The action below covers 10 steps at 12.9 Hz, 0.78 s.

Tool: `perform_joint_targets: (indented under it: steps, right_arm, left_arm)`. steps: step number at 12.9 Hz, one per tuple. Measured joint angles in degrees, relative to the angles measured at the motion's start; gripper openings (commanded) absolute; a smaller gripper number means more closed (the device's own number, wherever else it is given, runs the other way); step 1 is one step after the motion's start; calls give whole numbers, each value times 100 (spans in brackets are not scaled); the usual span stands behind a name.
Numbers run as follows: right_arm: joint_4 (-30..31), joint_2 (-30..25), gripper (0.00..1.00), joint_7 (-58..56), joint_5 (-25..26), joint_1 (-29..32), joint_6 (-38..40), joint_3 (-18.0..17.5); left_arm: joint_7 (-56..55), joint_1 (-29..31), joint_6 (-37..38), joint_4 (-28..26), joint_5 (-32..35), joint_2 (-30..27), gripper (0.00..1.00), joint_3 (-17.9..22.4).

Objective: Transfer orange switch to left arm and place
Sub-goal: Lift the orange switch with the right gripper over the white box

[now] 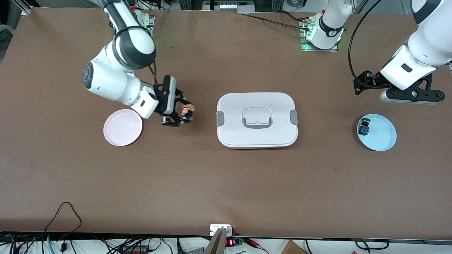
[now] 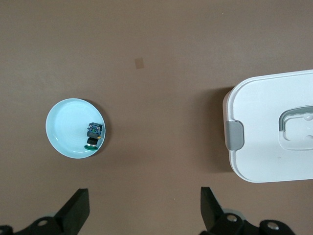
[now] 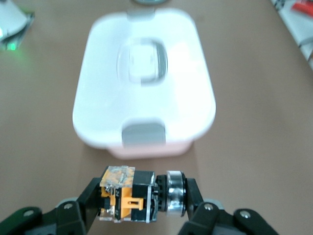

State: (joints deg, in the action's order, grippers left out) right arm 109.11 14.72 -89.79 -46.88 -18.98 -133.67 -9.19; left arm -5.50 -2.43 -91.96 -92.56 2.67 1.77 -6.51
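My right gripper (image 1: 185, 112) is shut on the orange switch (image 1: 187, 108), held up over the bare table between the pink plate (image 1: 123, 127) and the white box (image 1: 257, 120). In the right wrist view the orange switch (image 3: 139, 195) sits clamped end to end between the fingers, with the box (image 3: 144, 78) ahead of it. My left gripper (image 1: 411, 94) is open and empty, up over the table beside the blue plate (image 1: 379, 135). In the left wrist view its fingertips (image 2: 78, 205) stand wide apart, with the box (image 2: 274, 127) at the edge.
The blue plate (image 2: 63, 129) holds a small blue-and-teal component (image 2: 93, 135), which also shows in the front view (image 1: 364, 128). The pink plate is empty. The box stands mid-table between the two plates. Cables run along the table's near edge.
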Motion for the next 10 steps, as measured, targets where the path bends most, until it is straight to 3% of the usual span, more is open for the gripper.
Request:
perform_joint_targets:
  steps: [5,10]
  right_arm:
    - [-684,184,2,0,-1332,-470,-73,-4]
    - [-1081,367,1,-33,-2588,-1005,-465,-9]
  left_arm:
    - [0,4,1,2,-114,0,100,1]
    - [0,25,165,2,-1132,45,100,39]
